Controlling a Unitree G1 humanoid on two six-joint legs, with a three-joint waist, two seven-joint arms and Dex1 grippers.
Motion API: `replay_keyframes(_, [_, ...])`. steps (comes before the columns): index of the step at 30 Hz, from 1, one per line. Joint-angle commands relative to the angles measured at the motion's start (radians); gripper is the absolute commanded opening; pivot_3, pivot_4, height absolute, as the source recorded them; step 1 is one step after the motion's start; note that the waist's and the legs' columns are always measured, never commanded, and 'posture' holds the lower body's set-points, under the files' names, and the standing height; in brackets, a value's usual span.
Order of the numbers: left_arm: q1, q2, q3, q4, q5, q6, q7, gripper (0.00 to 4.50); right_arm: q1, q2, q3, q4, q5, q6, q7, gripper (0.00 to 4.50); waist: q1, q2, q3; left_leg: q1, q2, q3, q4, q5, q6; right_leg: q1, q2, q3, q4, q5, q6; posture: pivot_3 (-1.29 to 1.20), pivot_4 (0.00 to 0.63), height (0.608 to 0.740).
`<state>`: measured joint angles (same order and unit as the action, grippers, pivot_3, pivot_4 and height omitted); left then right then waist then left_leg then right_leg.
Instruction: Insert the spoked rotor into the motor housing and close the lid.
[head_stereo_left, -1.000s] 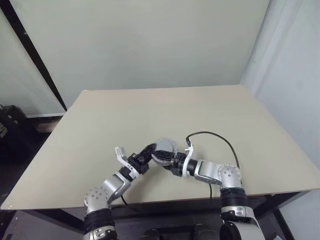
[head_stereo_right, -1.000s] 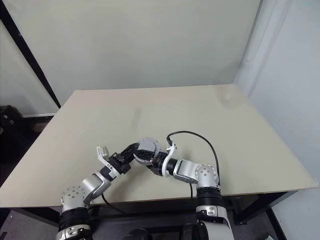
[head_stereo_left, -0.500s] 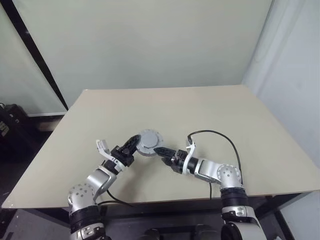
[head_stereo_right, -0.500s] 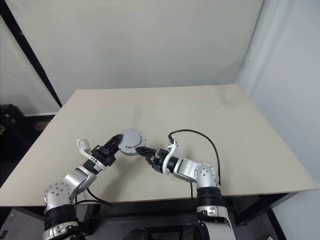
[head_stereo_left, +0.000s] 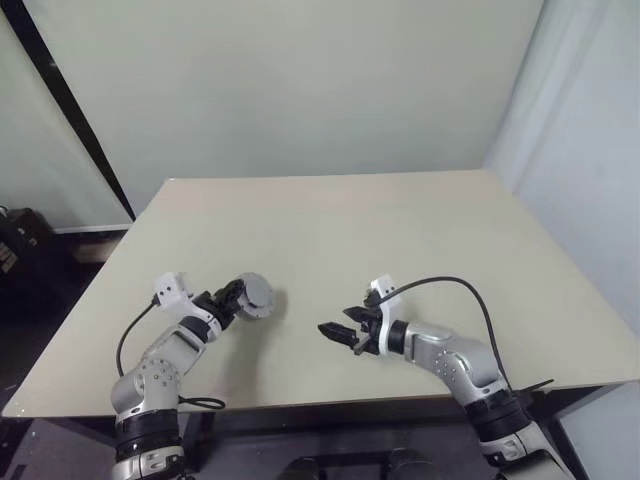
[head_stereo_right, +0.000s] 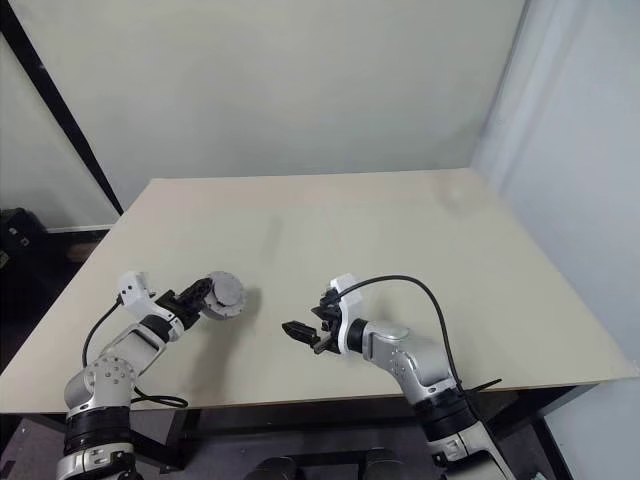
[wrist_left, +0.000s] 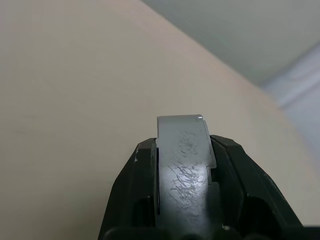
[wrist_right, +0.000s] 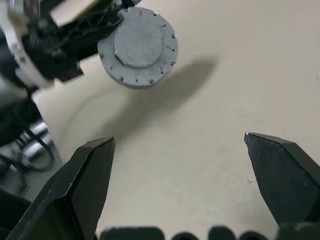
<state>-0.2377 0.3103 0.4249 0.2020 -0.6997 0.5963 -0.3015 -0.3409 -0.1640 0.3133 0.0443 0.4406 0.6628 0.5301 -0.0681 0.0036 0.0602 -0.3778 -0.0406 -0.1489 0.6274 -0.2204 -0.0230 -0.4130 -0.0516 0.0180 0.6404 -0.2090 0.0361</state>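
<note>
The left claw (head_stereo_left: 240, 297), clamped on the closed motor housing (head_stereo_left: 256, 296), had carried it leftward over the bench (head_stereo_left: 400, 230); the right claw (head_stereo_left: 338, 334) stood apart, empty.

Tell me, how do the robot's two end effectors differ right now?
The left end effector is shut on a round gray motor assembly, with its fingers pressed against both sides; the right end effector holds nothing and its fingers stand wide apart. The left sits toward the table's left side, the right nearer the middle. Both have two black fingers and hang just above the tabletop.
</note>
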Motion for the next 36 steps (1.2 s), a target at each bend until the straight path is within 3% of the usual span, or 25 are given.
replay_keyframes(1, [-0.035, 0.017, 0.001, -0.004, 0.041, -0.081, -0.026, 1.14, -0.006, 0.002, 0.01, -0.03, -0.047, -0.073, 0.031, 4.5, 0.0, 0.0, 0.0, 0.0, 0.0, 0.0, 0.0, 0.0, 0.0, 0.0, 0.0, 0.0, 0.0, 0.0, 0.0, 0.0, 0.0, 0.74])
replay_keyframes(19, [-0.067, 0.024, -0.006, 0.212, 0.22, -0.296, 0.025, 1.14, 0.003, 0.008, 0.01, -0.009, -0.148, -0.112, 0.048, 4.5, -0.002, -0.003, 0.001, 0.004, 0.002, 0.001, 0.001, 0.0, 0.0, 0.002, 0.0, -0.001, 0.002, 0.0, 0.0, 0.0, 0.0, 0.74])
replay_keyframes(29, [-0.063, 0.024, -0.006, 0.23, 0.244, -0.316, 0.047, 4.46, 0.003, 0.012, 0.007, 0.006, -0.175, -0.109, 0.05, 4.5, 0.019, -0.003, 0.001, 0.003, 0.0, 0.0, 0.001, 0.0, 0.0, 0.003, 0.0, -0.001, 0.001, 0.001, 0.001, 0.0, 0.0, 0.74])
replay_keyframes(36, [-0.053, 0.019, -0.011, 0.197, 0.293, -0.364, 0.087, 4.46, 0.001, 0.017, 0.006, 0.019, -0.184, -0.115, 0.05, 4.5, 0.019, -0.004, 0.001, 0.003, 0.0, 0.0, 0.002, 0.0, 0.0, 0.003, 0.0, -0.001, 0.001, 0.001, 0.001, 0.0, 0.0, 0.74])
